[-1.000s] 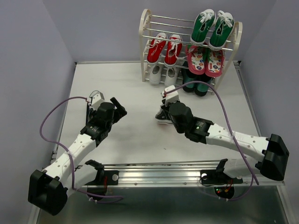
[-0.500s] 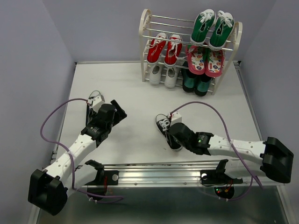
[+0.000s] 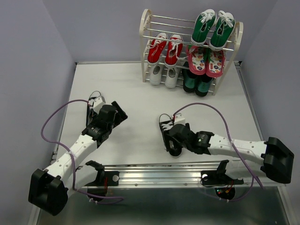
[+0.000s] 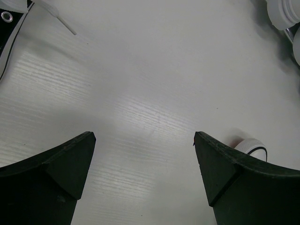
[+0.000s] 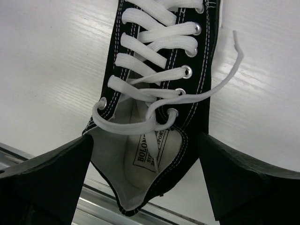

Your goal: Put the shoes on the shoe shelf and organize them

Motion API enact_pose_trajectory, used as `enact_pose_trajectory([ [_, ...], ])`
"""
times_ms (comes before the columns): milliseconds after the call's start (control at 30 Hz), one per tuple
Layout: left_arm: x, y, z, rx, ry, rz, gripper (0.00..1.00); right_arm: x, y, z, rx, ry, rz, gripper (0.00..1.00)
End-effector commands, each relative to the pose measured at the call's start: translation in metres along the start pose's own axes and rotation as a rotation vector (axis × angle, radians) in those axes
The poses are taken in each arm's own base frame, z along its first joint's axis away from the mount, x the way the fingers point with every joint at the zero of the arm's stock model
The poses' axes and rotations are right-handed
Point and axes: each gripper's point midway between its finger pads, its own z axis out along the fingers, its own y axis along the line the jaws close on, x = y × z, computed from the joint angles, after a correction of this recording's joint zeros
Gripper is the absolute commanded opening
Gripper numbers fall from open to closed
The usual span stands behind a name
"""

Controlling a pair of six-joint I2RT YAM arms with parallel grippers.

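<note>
Black canvas and white laces sit between the fingers of the right tool (image 5: 145, 137). One black sneaker (image 5: 159, 93) stands sole down on the bench (image 3: 126, 84), its heel end nearest that tool and its toe pointing away. The tool is spread wide open, one finger on each side of the shoe's collar; I cannot tell whether either finger touches it. Close behind the heel runs the metal rail (image 3: 159, 171) along the bench's near edge, so there is little room that way. Ahead and to both sides lies open bench.

Far ahead of this tool, at the back edge, is the shoe shelf (image 3: 141, 42). It carries two red sneakers (image 3: 158, 49), two white sneakers (image 3: 156, 74) under them, two green sneakers (image 3: 204, 27) on top, two pink patterned shoes (image 3: 197, 60) and two dark green boots (image 3: 190, 83).

The left tool (image 4: 144, 136), well apart from the right one, also gapes open over bare bench. A white toe cap (image 4: 251, 145) shows just beside one of its fingers.
</note>
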Motion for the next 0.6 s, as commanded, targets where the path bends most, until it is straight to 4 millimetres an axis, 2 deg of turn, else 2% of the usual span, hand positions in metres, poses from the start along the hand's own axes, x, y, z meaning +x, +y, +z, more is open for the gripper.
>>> enact_pose_trajectory([
  [0,-0.005,0.001,-0.003,0.001,-0.022,-0.016,0.99,-0.006,-0.007,-0.018,0.032,0.0,0.066,1.0],
  [133,-0.006,-0.001,-0.002,0.007,-0.023,-0.015,0.99,-0.017,0.007,-0.034,-0.076,-0.031,0.067,1.0],
  [267,-0.005,-0.003,0.0,0.006,-0.014,-0.01,0.99,-0.015,0.014,-0.036,-0.117,-0.007,0.03,1.0],
  [367,-0.005,-0.002,0.001,0.003,-0.011,-0.003,0.99,-0.008,0.019,-0.033,-0.145,0.028,-0.021,1.0],
  [500,-0.003,0.0,0.001,-0.003,-0.006,0.002,0.99,0.006,0.018,-0.019,-0.112,0.09,-0.041,1.0],
  [567,-0.002,0.0,0.001,-0.003,-0.006,0.0,0.99,0.007,0.016,-0.014,-0.085,0.089,-0.028,1.0],
])
